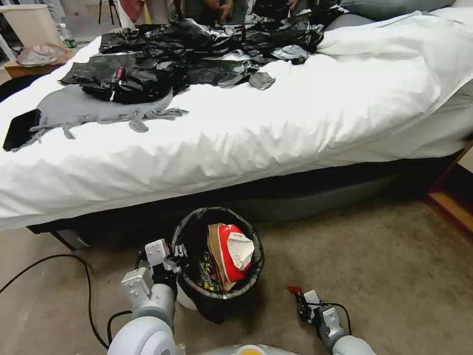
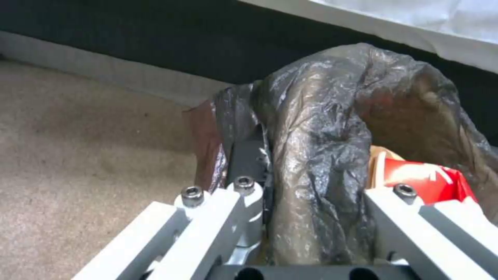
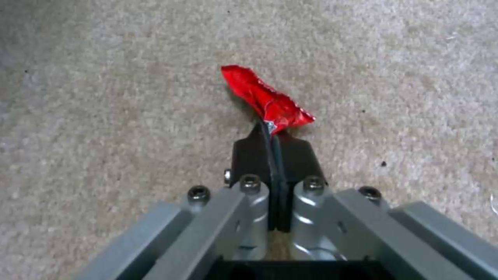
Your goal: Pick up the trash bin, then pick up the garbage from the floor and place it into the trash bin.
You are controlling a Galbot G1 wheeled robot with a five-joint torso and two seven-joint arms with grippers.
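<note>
— Gripping what, over on the left?
— Left end effector (image 1: 178,252) is clamped on the trash bin (image 1: 217,261) rim, on the carpet by the bed (image 1: 276,118)
— And right?
— Right end effector (image 3: 273,130) pinches a red wrapper (image 3: 265,99); bin lies to its left

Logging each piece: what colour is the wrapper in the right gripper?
Red wrapper, clearest in the right wrist view.

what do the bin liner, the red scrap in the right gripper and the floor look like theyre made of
Bin liner: thin plastic film, dark and semi-glossy, crinkled with bright highlights.
Red scrap, pinched in the right gripper: probably foil or plastic wrapper, shiny, creased, with a serrated edge.
Floor: short-pile carpet, beige, matte, nubby texture.
The left gripper clamps the bin's rim.
</note>
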